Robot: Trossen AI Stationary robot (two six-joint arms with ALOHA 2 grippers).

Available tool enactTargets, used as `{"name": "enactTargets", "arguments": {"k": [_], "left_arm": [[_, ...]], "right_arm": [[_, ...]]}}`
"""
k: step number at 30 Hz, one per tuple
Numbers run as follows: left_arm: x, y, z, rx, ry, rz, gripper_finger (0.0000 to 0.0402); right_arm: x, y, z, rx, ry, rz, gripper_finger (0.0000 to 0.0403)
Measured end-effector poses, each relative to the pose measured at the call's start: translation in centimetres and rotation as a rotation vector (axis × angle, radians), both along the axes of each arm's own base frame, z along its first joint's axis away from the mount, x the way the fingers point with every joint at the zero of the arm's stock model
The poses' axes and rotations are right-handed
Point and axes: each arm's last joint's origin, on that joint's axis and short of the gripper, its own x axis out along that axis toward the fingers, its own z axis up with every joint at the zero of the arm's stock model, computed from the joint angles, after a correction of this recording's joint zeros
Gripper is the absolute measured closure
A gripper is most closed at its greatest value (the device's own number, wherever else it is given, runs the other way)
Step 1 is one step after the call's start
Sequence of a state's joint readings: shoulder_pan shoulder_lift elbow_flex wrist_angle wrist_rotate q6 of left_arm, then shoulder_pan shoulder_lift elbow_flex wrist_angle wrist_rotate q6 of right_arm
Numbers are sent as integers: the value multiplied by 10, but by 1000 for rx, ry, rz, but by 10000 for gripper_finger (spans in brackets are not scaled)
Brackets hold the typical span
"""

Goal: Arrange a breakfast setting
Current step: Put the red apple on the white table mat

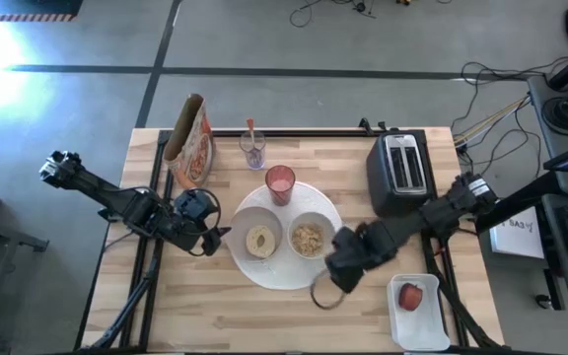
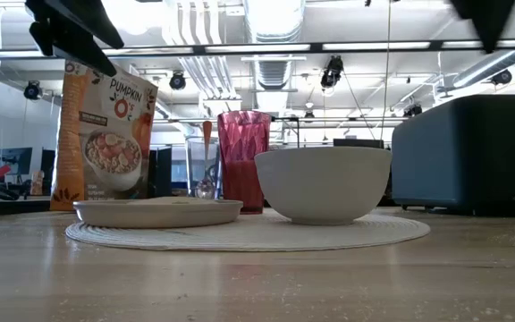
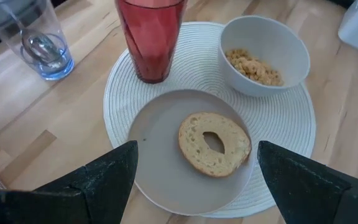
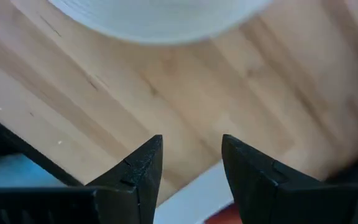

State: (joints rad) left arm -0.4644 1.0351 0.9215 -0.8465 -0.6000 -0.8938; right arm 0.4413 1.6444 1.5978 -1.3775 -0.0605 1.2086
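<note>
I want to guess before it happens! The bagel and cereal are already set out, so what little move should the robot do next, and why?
Probably the right gripper should move toward the red apple and come down over it. The apple sits alone in the white tray, off the round mat, and that gripper's open fingers are empty and nearest to it. The left gripper waits by the bagel.

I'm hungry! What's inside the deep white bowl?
The bowl holds a small heap of tan cereal at its bottom. Whatever lies beneath the cereal is covered, so it cannot be seen.
</note>
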Motion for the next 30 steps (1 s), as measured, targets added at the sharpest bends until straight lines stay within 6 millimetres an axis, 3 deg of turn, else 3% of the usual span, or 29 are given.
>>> {"name": "enactTargets", "arguments": {"k": [6,15,24,30], "left_arm": [[0,-1,-1,21,39,-82,88],[-1,-2,-1,45,78,-179,88],[-1,-3,-1,82,113,-277,88],[-1,-3,-1,123,125,-321,88]], "right_arm": [[-22,38,-1,23,52,-205,226],[-50,72,-2,4,108,-474,189],[-81,95,-14,-46,235,-770,159],[-93,96,-33,-76,439,-818,152]]}}
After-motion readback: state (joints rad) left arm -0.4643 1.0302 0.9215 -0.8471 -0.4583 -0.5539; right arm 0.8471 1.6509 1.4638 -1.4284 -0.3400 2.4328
